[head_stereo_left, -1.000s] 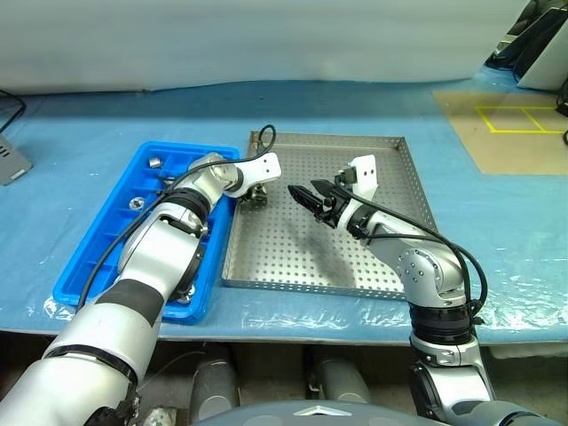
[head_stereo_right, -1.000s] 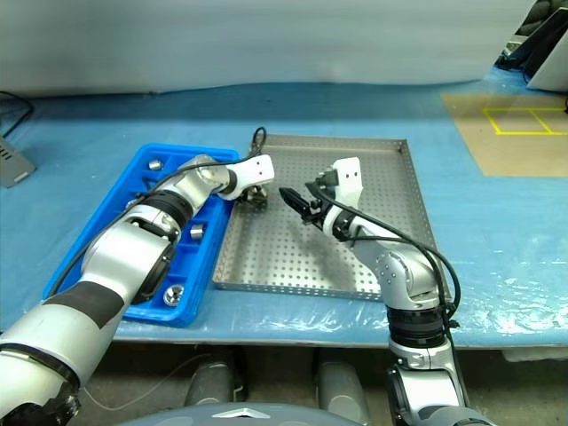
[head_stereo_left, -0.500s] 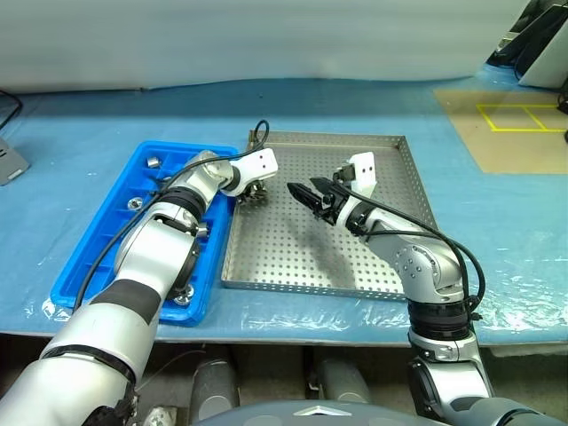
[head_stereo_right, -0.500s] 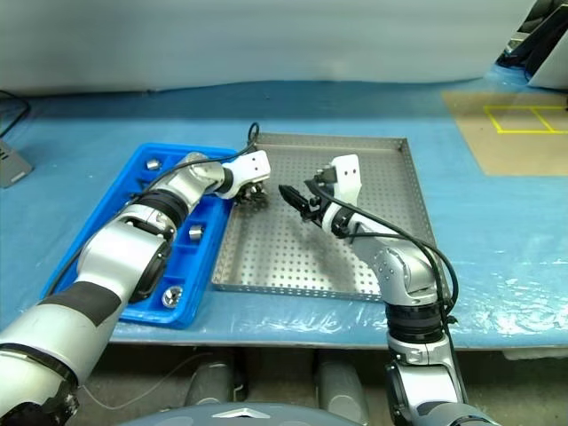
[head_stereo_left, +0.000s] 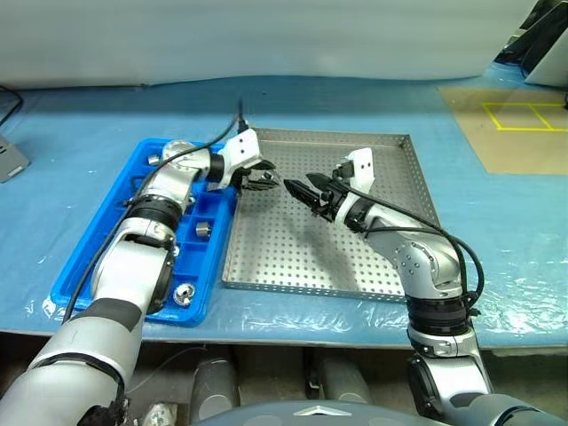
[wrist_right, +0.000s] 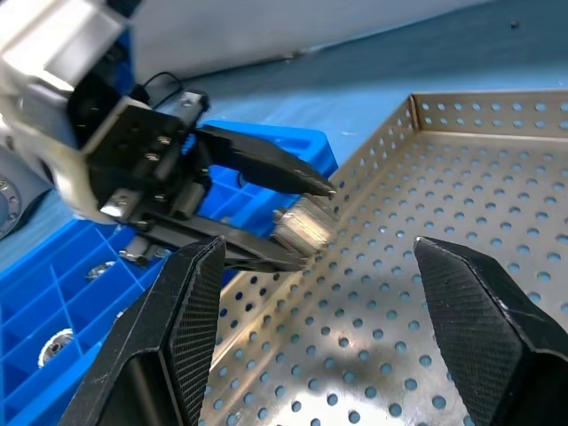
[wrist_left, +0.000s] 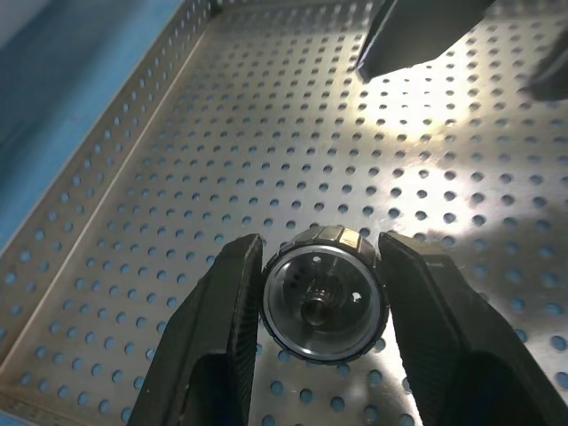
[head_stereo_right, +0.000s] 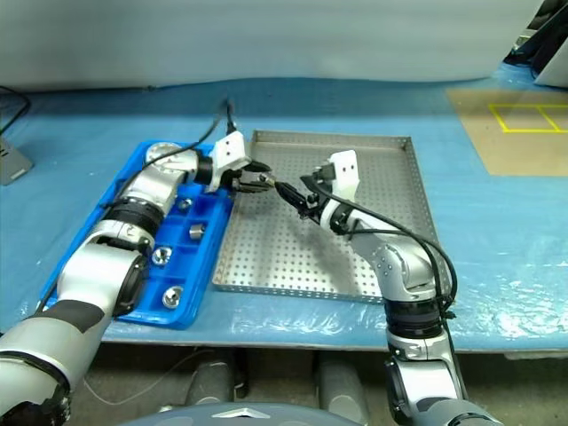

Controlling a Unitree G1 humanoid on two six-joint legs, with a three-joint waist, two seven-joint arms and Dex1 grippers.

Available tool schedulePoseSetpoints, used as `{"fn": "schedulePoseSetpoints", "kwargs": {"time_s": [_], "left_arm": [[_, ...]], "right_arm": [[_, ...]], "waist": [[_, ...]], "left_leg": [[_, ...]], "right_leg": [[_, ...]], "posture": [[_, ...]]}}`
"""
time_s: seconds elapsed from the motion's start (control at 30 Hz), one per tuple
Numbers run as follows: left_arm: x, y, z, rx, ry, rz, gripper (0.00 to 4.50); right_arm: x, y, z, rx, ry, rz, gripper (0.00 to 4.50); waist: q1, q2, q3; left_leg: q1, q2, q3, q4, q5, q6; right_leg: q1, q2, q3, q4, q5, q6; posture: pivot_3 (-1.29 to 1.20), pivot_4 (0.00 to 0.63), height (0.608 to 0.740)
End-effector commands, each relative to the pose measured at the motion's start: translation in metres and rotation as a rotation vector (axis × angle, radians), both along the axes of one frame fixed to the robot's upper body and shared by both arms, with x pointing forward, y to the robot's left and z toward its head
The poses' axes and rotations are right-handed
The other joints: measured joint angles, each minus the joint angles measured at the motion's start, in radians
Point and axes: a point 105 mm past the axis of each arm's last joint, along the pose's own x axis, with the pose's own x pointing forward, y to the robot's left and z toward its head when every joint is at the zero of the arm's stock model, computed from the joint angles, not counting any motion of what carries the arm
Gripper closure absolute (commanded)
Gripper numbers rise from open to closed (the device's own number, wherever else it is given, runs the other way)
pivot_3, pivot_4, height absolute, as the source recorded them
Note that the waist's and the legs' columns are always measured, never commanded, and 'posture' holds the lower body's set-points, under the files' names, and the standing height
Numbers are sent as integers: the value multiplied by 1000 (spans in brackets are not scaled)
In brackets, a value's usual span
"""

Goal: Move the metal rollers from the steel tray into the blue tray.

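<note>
My left gripper point(head_stereo_left: 264, 178) is shut on one of the metal rollers point(wrist_left: 324, 293), a shiny cylinder seen end-on between its black fingers point(wrist_left: 222, 337). It holds the roller in the air above the far left part of the steel tray point(head_stereo_left: 319, 257), beside the blue tray point(head_stereo_left: 69, 271). Several more metal rollers point(head_stereo_left: 203, 229) lie in the blue tray's compartments. My right gripper point(head_stereo_left: 302, 189) hangs open over the middle of the steel tray, pointing at the left gripper from a short way off. From the right wrist, the held roller point(wrist_right: 302, 226) shows clamped ahead of it.
A blue sheet covers the table. A grey device point(head_stereo_left: 7, 160) lies at the far left edge. At the back right a brown board point(head_stereo_left: 515, 124) marked with yellow tape lies flat, and dark objects point(head_stereo_left: 541, 44) stand behind it.
My left gripper has closed on the roller at the steel tray's far left, lifted it off the floor and swung its wrist toward the right gripper. The right arm has stayed put.
</note>
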Motion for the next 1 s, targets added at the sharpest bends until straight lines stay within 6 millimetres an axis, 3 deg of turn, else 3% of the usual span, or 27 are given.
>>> {"fn": "schedulePoseSetpoints", "kwargs": {"time_s": [0.03, 0.2, 0.3, 0.47, 0.73, 0.9, 1.0], "left_arm": [[-17, 11, 19, -13, -74, -19, 2401], [-50, 52, 39, -28, -113, 92, 2401], [-60, 75, 47, -37, -127, 200, 2401], [-78, 114, 54, -78, -138, 402, 2401], [-109, 154, 21, -145, -61, 690, 2401], [-118, 170, -11, -173, 14, 812, 2401], [-120, 170, -21, -169, 24, 832, 2401]], "right_arm": [[-3, 1, 29, 49, -96, 86, 938], [-16, 24, 43, -33, -156, 360, 938], [-12, 37, 35, -181, -187, 444, 938], [-6, 60, 38, -208, -218, 563, 938], [-19, 90, 41, -150, -225, 717, 938], [-26, 102, 37, -180, -225, 784, 938], [-29, 102, 36, -193, -228, 807, 938]], "waist": [[3, 1, 1], [12, 3, 4], [29, 4, 4], [64, 4, 5], [129, 4, 5], [160, 4, 4], [172, 3, 5]], "left_leg": [[0, 0, 0, 0, 0, 0], [-1, 1, 0, 0, 0, -1], [0, 1, -1, -1, 2, -4], [-1, 1, -1, -2, 3, -5], [-6, 1, -3, -2, 3, -5], [-6, 1, -4, 0, 2, -4], [-5, 1, -5, 0, 3, -4]], "right_leg": [[0, 0, 0, 0, 0, 0], [-1, 0, -1, 1, -1, -1], [-2, 1, -2, 3, -1, -2], [-2, 1, -3, 3, -2, -3], [-5, 1, -6, 3, -2, -3], [-4, 0, -7, 4, -2, -3], [-4, 0, -6, 6, -2, -3]], "posture": [[-256, 150, 740], [-99, 150, 740], [-38, 150, 740], [146, 150, 740], [288, 150, 740], [311, 150, 740], [308, 150, 740]]}}
